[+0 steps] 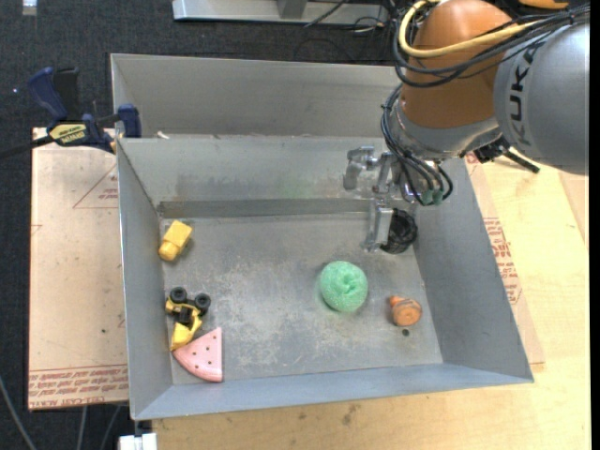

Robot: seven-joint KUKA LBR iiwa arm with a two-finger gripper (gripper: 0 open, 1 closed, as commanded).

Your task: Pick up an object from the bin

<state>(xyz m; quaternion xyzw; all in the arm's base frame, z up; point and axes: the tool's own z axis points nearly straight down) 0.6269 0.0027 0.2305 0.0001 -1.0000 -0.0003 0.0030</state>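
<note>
We're seeing gripper [386, 234] hanging over back right of grey metal bin [281, 251], can't tell if open or closed. We're guessing black round object, sitting right beside it, nearest.

Green ball [343, 286], pink wedge [201, 354], yellow block [174, 240], grey bin [281, 261]

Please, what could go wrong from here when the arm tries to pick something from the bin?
1. The gripper hangs beside the green ball, not over it; a straight descent may meet only bare floor.
2. The green ball looks round, so an off-centre touch could roll it away.
3. The small orange piece lies close to the bin's right wall, where the gripper might strike the metal.
</note>
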